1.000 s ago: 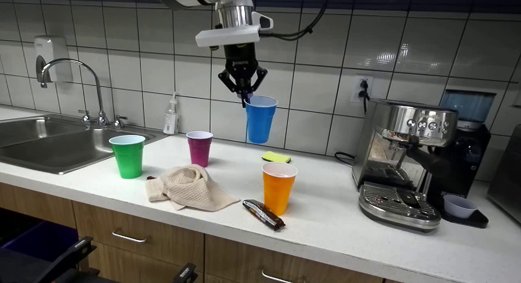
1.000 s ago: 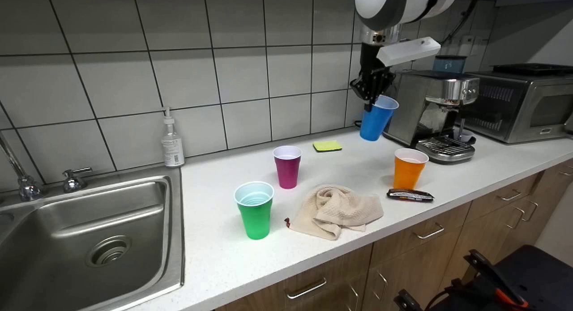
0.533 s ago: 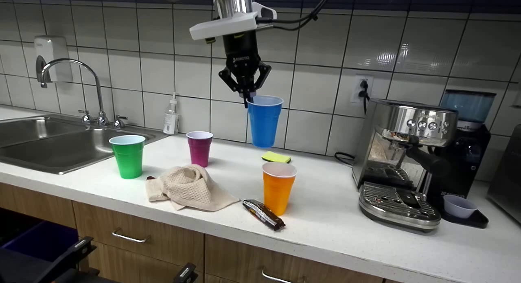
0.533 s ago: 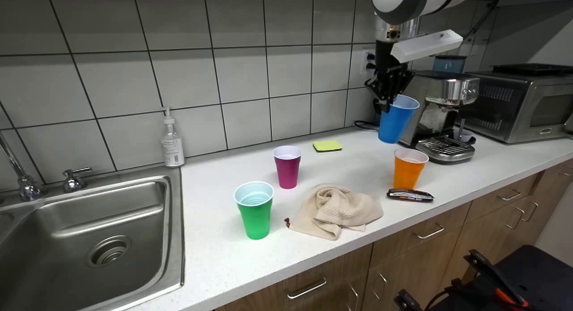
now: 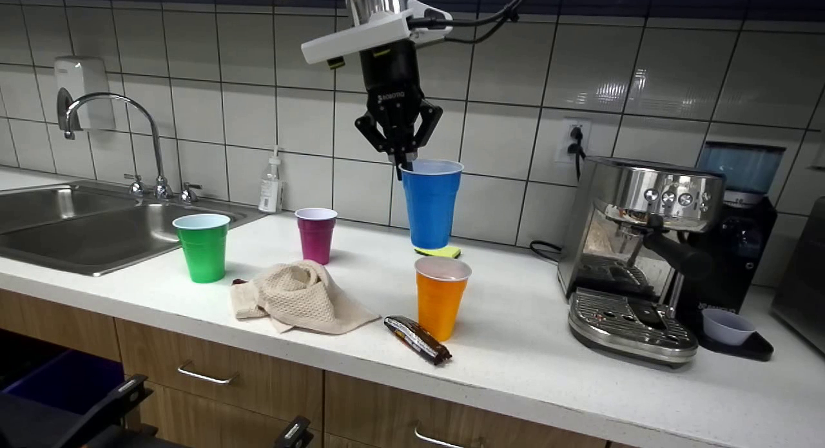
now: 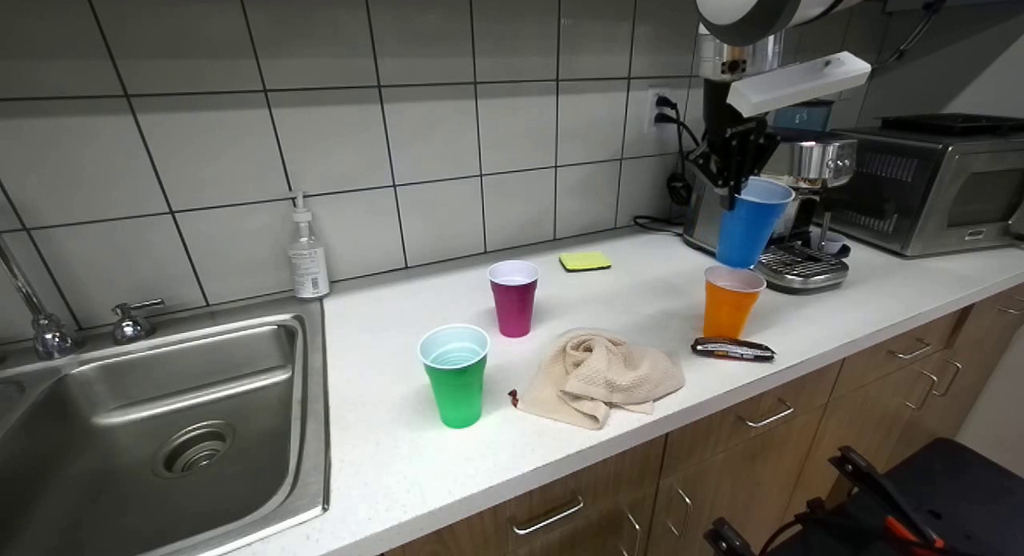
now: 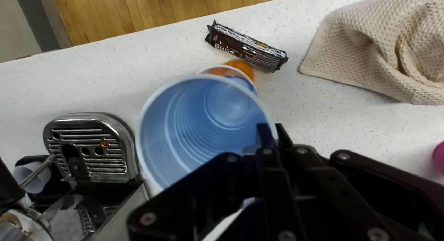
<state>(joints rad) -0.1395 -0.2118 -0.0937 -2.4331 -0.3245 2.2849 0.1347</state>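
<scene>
My gripper (image 5: 403, 167) is shut on the rim of a blue cup (image 5: 432, 206), holding it in the air above the counter. In the wrist view one finger goes inside the cup (image 7: 163, 137) and the other stays outside its wall. The cup leans slightly, its mouth facing up. In front of and just below it in an exterior view, an orange cup (image 6: 730, 306) stands upright on the counter. From the wrist, the blue cup hides most of the orange cup (image 7: 245, 66). A dark wrapped bar (image 7: 248, 48) lies against or close beside the orange cup.
A beige cloth (image 5: 303, 300), a purple cup (image 5: 316, 235) and a green cup (image 5: 203, 249) stand or lie leftward. A yellow sponge (image 6: 585, 260) sits near the wall. The coffee machine (image 5: 644, 254) is to the right; a sink (image 6: 192, 428) lies at the far left.
The gripper has carried the blue cup rightward in both exterior views, bringing it nearer the orange cup. It now partly covers the sponge in an exterior view. The grip is unchanged.
</scene>
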